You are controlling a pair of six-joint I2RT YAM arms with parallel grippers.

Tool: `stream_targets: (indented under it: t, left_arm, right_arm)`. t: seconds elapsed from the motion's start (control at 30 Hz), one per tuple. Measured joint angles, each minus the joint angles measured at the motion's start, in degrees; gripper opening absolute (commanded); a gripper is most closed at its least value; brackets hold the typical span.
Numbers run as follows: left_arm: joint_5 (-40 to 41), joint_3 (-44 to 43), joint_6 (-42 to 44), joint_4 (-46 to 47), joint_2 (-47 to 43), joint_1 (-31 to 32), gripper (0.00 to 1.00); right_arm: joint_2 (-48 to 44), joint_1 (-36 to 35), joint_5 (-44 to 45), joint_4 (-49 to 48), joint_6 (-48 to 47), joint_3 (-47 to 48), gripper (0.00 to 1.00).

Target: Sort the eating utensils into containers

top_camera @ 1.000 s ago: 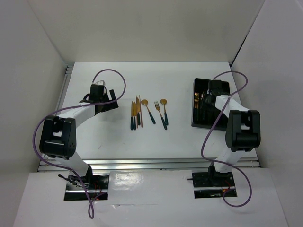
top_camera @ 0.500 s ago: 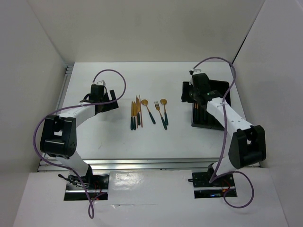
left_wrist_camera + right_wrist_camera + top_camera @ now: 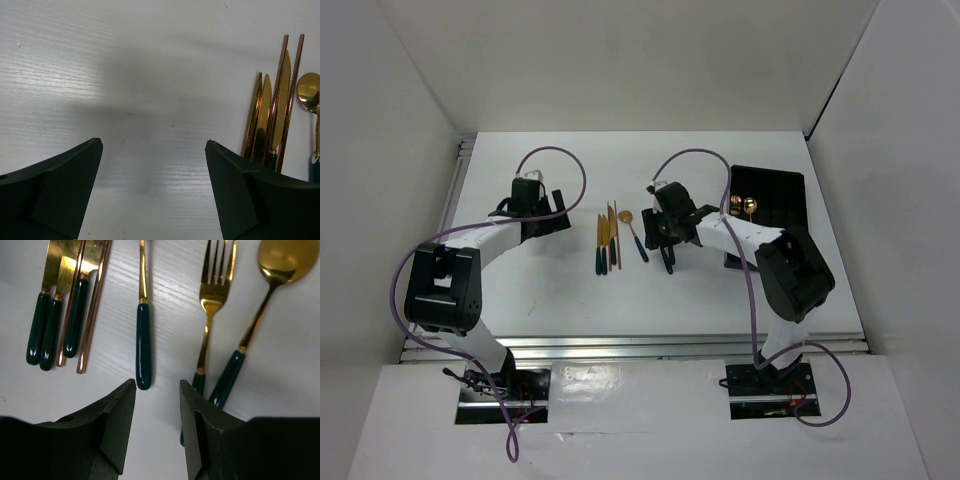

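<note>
Early days I reckon: a few gold pieces (image 3: 742,207) in the tray (image 3: 782,190) upper right, remaining utensils (image 3: 607,240) mid-frame on the bench (image 3: 540,290). The right tool (image 3: 156,385) hangs open over them, left tool (image 3: 154,142) open too, both empty.

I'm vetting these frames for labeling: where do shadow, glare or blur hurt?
Left wrist view: a broad soft shadow dims the table between the left gripper's open jaws; the knives are sharp. Right wrist view: glare whitens the spoon bowl and fork. Top external view: even light, no blur, but utensils are tiny.
</note>
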State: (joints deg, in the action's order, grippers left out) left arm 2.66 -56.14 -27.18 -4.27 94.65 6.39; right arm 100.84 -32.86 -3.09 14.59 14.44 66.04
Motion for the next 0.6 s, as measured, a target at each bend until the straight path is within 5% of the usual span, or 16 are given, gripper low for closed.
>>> stream_targets:
  t: [0.6]
  left_arm:
    - [0.0, 0.0, 0.0, 0.0, 0.0, -0.6, 0.99]
  right_arm:
    - [12.4, -4.2, -0.1, -1.9, 0.9, 9.0, 0.47]
